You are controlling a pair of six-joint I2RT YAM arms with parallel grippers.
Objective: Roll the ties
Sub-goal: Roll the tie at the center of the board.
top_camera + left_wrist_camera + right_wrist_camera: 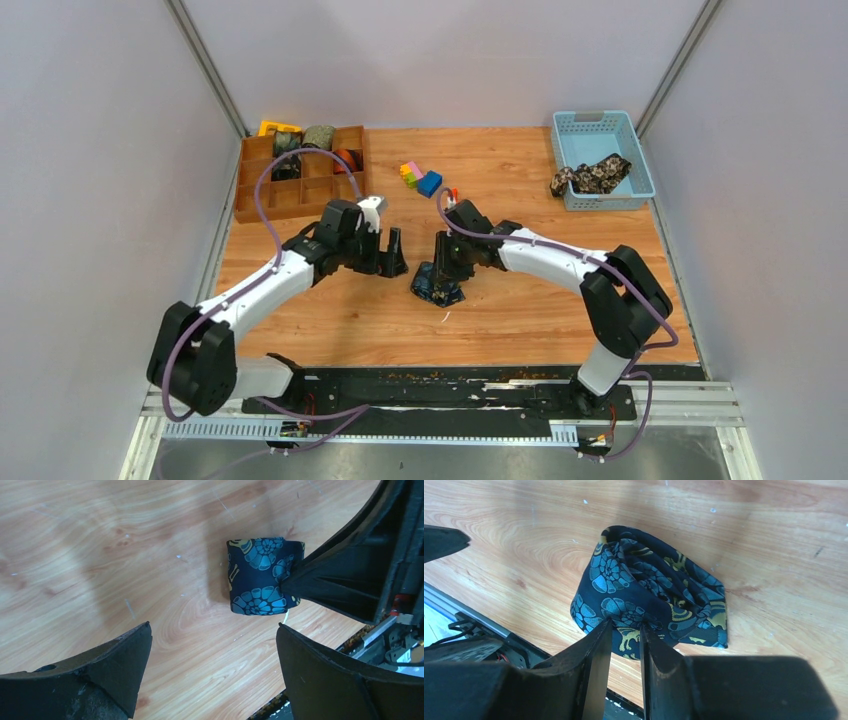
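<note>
**Item:** navy paisley tie (pixel 649 595), wound into a short, fat coil. It lies on its side on the table (pixel 330 320), just toward 6 o'clock of centre in the top view.

**Held by:** right gripper (pixel 626 625). Its jaws are drawn nearly together and pinch the coil's near rim. Only a thin bite of fabric sits between the fingers.

**Attendant:** left gripper (pixel 212 630), at 9 o'clock of the coil and near it but not touching. Its jaws are spread fully wide with nothing between them.

**Hazards (judged):**
- The pinch seems to catch only the outer wraps. If the coil is lifted, the inner turns may slide out, or the tail end may spring loose.
- Nothing braces the far side of the coil, so a tug toward 3 o'clock could drag it flat and unwind it.

**Arm pose:**
- The right arm reaches in from 4 o'clock, elbow raised, wrist tipped down onto the coil.
- The left arm reaches in from 8 o'clock, forearm low, fingers pointing down at the wood.

**Surrounding stock:**
- Floral tie (pixel 590 177), unrolled and heaped in the blue basket (pixel 645 165) at 2 o'clock.
- Wooden divided tray (pixel 243 185) at 10 o'clock, its far cells holding a green coil (pixel 318 135) and an orange coil (pixel 345 158).
- Plastic blocks (pixel 420 176) at 12 o'clock.
</note>
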